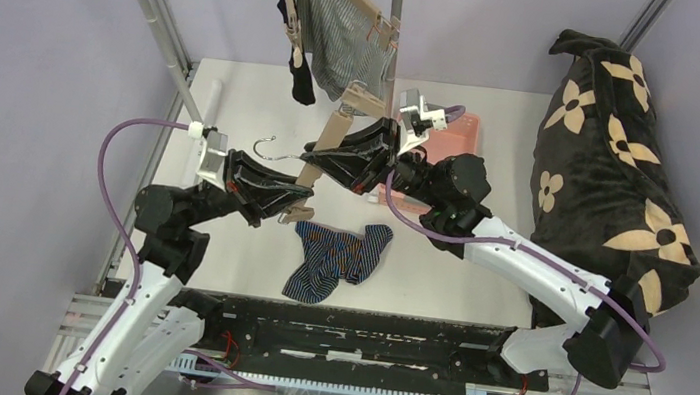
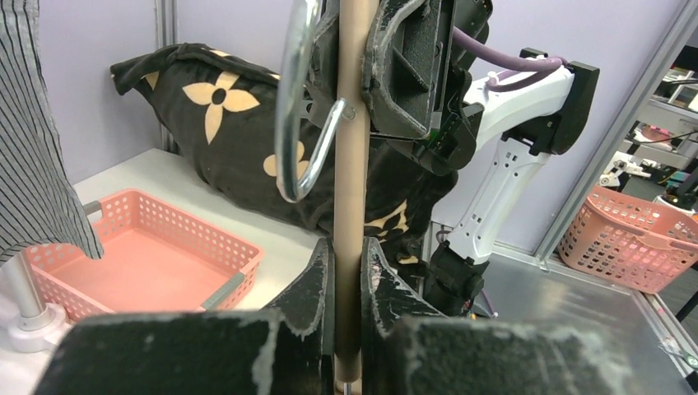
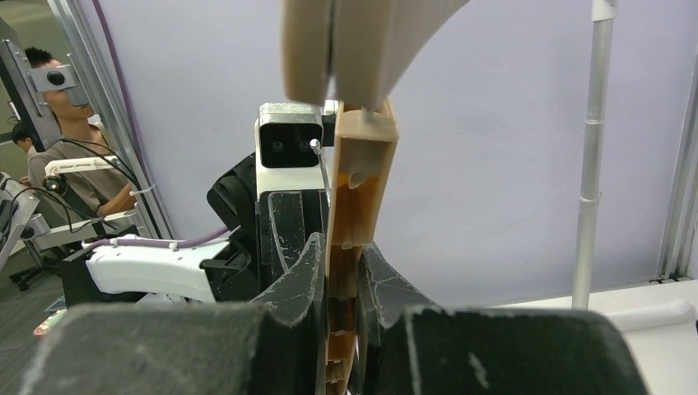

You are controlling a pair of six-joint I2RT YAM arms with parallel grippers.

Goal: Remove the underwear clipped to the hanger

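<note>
Both grippers are shut on a bare tan hanger (image 1: pixel 313 168) held above the table; nothing is clipped to it. My left gripper (image 1: pixel 287 198) pinches its bar (image 2: pixel 350 164) below the metal hook (image 2: pixel 298 99). My right gripper (image 1: pixel 335 161) pinches the bar (image 3: pixel 359 189) further along. The navy briefs with thin white stripes (image 1: pixel 340 260) lie crumpled on the table just in front of the hanger. The grey-and-white striped briefs (image 1: pixel 341 35) and the black briefs (image 1: pixel 300 79) hang from hangers on the rack at the back.
A pink basket (image 1: pixel 454 138) stands behind the right gripper and also shows in the left wrist view (image 2: pixel 140 255). A large black cushion with tan flowers (image 1: pixel 613 159) fills the right side. A metal rack frame (image 1: pixel 161 23) and its white pole (image 1: pixel 395 22) stand at the back.
</note>
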